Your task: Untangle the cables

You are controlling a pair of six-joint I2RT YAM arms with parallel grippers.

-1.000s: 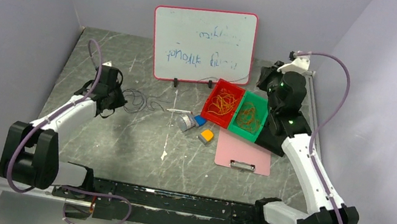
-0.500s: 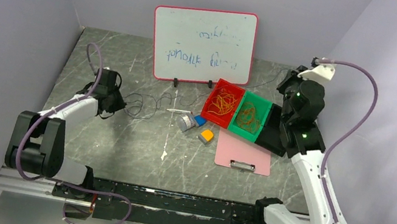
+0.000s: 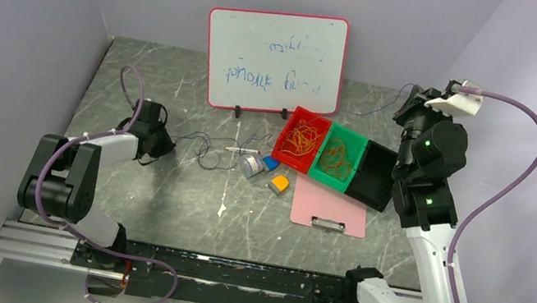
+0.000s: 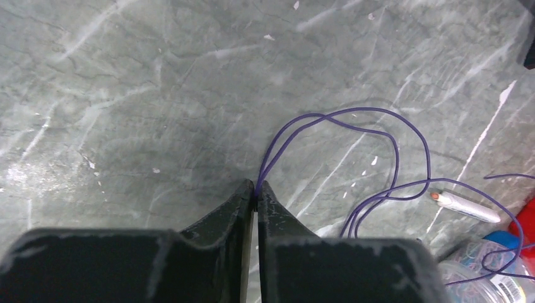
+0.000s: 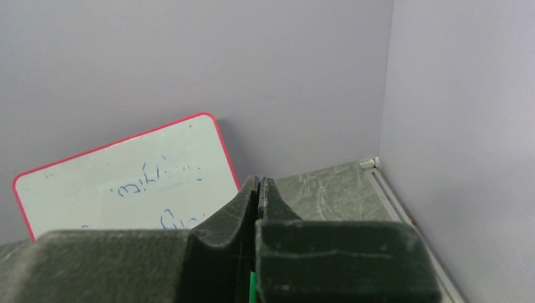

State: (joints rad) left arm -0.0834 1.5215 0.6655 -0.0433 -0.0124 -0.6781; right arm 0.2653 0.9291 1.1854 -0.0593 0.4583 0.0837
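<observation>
Currently both claws clenched on purple cable: left gripper at 9 o'clock, right gripper at 2. Risk: a tightening span may topple jar.

Even soft overhead light, faint shadows, sharp frames, slight tabletop sheen

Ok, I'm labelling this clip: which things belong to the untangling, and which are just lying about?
Job: purple cable, pinched by left tool and right tool; orange cables in red bin and green bin.
Lying about: whiteboard, clipboard, pen, jar, orange block.
</observation>
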